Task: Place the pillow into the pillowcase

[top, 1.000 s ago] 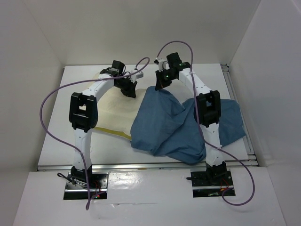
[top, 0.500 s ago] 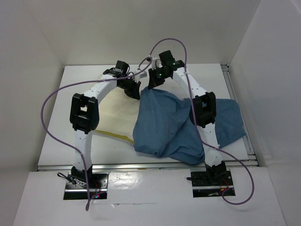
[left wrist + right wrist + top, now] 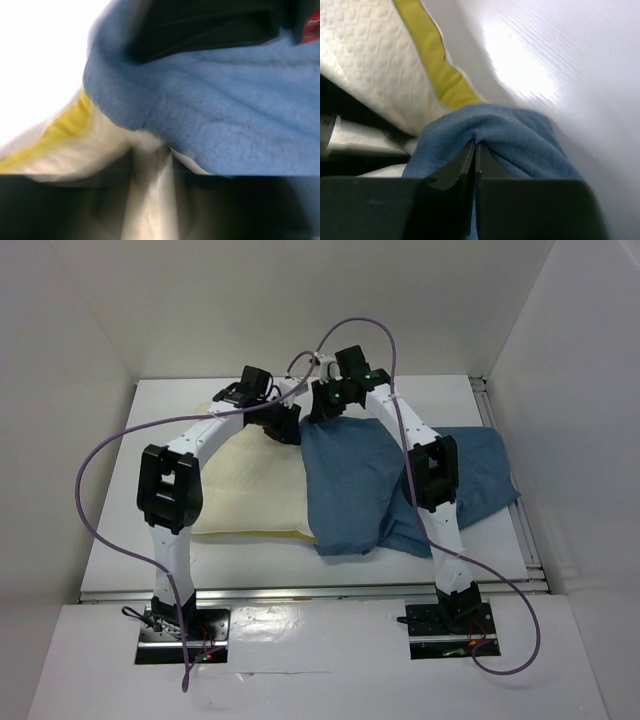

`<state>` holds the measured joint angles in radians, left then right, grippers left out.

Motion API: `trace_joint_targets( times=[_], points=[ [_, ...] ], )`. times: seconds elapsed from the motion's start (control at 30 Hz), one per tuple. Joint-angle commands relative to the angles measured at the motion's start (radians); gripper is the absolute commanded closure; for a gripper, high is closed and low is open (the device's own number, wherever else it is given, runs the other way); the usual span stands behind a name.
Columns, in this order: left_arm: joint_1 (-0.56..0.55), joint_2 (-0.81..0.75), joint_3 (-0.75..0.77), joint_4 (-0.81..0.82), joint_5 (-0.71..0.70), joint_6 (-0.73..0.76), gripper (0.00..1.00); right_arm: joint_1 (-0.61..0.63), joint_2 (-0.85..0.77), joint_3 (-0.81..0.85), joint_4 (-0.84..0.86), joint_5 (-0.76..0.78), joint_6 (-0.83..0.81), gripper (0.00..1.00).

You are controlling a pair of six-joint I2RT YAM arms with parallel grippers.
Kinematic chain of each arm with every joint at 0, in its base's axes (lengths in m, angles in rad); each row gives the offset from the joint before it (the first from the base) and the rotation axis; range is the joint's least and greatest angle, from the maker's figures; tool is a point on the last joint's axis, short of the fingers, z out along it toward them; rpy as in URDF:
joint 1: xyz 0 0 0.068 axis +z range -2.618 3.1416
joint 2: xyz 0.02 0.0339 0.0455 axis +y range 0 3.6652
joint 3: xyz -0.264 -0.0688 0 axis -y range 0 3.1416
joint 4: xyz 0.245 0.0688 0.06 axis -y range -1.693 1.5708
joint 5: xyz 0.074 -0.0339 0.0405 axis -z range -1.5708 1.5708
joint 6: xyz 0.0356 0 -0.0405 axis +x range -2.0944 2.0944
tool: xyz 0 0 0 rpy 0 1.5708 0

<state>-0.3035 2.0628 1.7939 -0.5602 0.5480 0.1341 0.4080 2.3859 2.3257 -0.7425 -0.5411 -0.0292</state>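
Note:
The cream pillow [image 3: 245,490] lies flat on the left half of the table, its yellow band along the near edge. The blue pillowcase [image 3: 355,490] lies crumpled against its right side, overlapping that edge. Both grippers meet at the far seam between the two. My left gripper [image 3: 287,425] stands open in a blurred wrist view, with a fold of the pillow [image 3: 85,150] between its fingers [image 3: 151,170] and the pillowcase [image 3: 225,125] just above. My right gripper [image 3: 318,412] is shut on a pinch of the pillowcase [image 3: 520,135], jaws [image 3: 475,144] nearly together, beside the pillow [image 3: 370,60].
White walls enclose the white table [image 3: 480,552] on three sides. A metal rail [image 3: 500,430] runs along its right edge. Purple cables [image 3: 95,470] loop off both arms. Part of the pillowcase spreads under the right arm's elbow [image 3: 432,472].
The left jaws have opened. The pillow has dropped flat, its near edge closer to me. The pillowcase has been drawn back and right, uncovering more of the pillow.

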Motion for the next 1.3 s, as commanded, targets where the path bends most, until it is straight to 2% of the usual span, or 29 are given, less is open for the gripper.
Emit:
trace_joint_targets(
  times=[0.0, 0.03, 0.1, 0.17, 0.2, 0.3, 0.37, 0.47, 0.53, 0.6, 0.67, 0.77, 0.8, 0.93, 1.0, 1.07, 1.27],
  points=[
    [0.039, -0.055, -0.04, 0.115, -0.048, -0.112, 0.42, -0.049, -0.051, -0.057, 0.065, 0.061, 0.021, 0.89],
    [0.05, -0.064, -0.05, 0.137, -0.087, -0.129, 0.28, -0.06, -0.077, -0.078, 0.065, 0.072, 0.022, 0.77],
    [0.061, -0.064, -0.06, 0.148, -0.146, -0.169, 0.0, -0.086, -0.112, -0.106, 0.065, 0.081, 0.022, 0.63],
    [0.086, -0.073, -0.041, 0.138, -0.218, -0.169, 0.0, -0.121, -0.177, -0.15, 0.078, 0.093, 0.022, 0.49],
    [0.086, -0.082, -0.041, 0.138, -0.241, -0.182, 0.0, -0.133, -0.201, -0.166, 0.094, 0.093, 0.012, 0.48],
    [0.096, -0.139, -0.053, 0.138, -0.35, -0.206, 0.0, -0.163, -0.295, -0.207, 0.083, 0.093, -0.02, 0.48],
    [0.106, -0.17, -0.041, 0.114, -0.327, -0.191, 0.0, -0.185, -0.369, -0.245, 0.052, 0.049, -0.058, 0.48],
    [0.106, -0.217, -0.005, -0.021, -0.278, -0.104, 0.0, -0.186, -0.461, -0.298, -0.024, -0.077, -0.136, 0.48],
    [0.106, -0.291, -0.033, -0.07, -0.249, -0.009, 0.0, -0.16, -0.519, -0.325, -0.104, -0.158, -0.216, 0.48],
    [0.093, -0.367, -0.144, -0.07, -0.217, 0.054, 0.0, -0.124, -0.557, -0.385, -0.153, -0.169, -0.291, 0.48],
    [0.058, -0.482, -0.218, -0.107, -0.191, 0.194, 0.0, -0.075, -0.623, -0.454, -0.167, -0.154, -0.374, 0.49],
    [-0.047, -0.605, -0.399, -0.13, -0.295, 0.395, 0.0, -0.052, -0.688, -0.577, -0.155, -0.111, -0.396, 0.49],
    [-0.069, -0.71, -0.53, -0.109, -0.347, 0.444, 0.0, -0.052, -0.7, -0.627, -0.138, -0.09, -0.396, 0.49],
    [-0.172, -0.984, -0.847, -0.005, -0.459, 0.645, 0.0, -0.052, -0.723, -0.692, -0.097, -0.027, -0.387, 0.49],
    [-0.227, -1.076, -0.98, 0.025, -0.485, 0.682, 0.0, -0.066, -0.714, -0.704, -0.097, -0.026, -0.362, 0.5],
    [-0.278, -1.174, -1.042, 0.054, -0.5, 0.694, 0.0, -0.08, -0.702, -0.704, -0.107, -0.026, -0.344, 0.5],
    [-0.287, -1.238, -1.199, 0.106, -0.477, 0.756, 0.0, -0.103, -0.682, -0.704, -0.116, -0.026, -0.324, 0.51]
  ],
)
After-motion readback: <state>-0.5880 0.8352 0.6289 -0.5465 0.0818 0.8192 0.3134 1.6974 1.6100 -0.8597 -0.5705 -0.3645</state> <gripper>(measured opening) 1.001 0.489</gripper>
